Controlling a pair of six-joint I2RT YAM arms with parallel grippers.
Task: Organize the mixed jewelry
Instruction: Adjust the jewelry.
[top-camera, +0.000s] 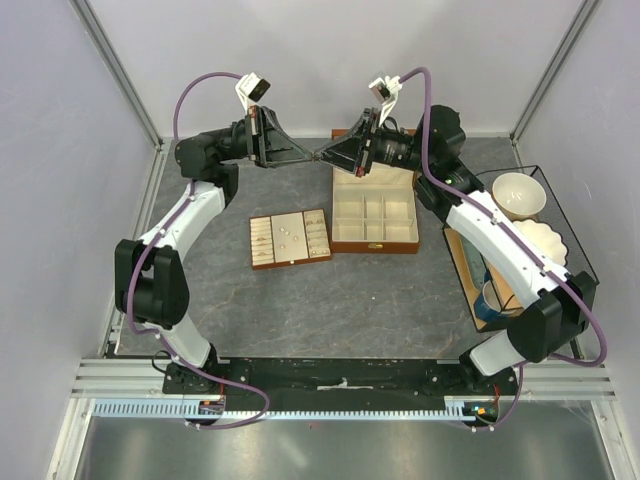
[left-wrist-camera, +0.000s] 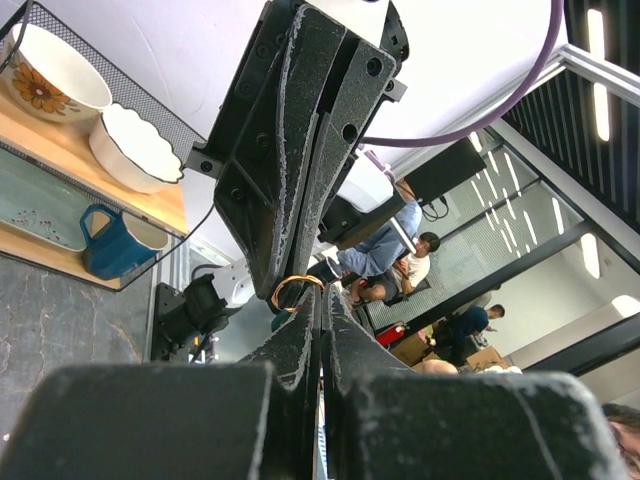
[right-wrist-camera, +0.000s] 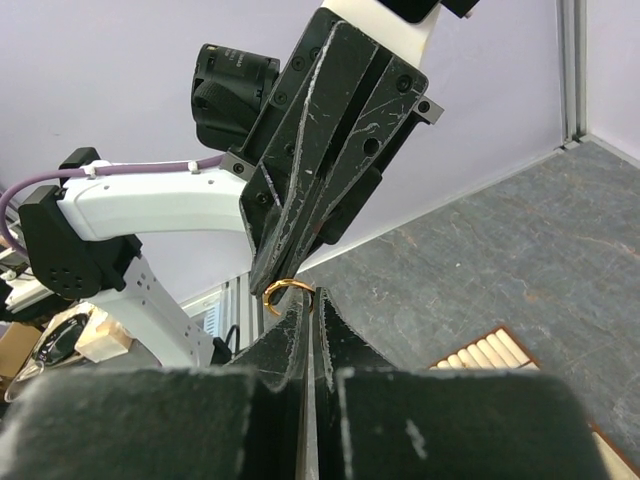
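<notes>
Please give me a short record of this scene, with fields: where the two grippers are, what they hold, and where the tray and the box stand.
left gripper: raised above the far part of the table, fingers shut, tip to tip with the right gripper
right gripper: raised, fingers shut
held: one gold ring, apparently pinched by both where the tips meet
slotted tray: flat on the table, left of the box, close up against it
on tray: a few small pale pieces
wooden box: open, cream compartments; contents unclear

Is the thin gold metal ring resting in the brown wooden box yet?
No, the thin gold metal ring is pinched in mid-air between the tips of the left gripper and right gripper.
</notes>
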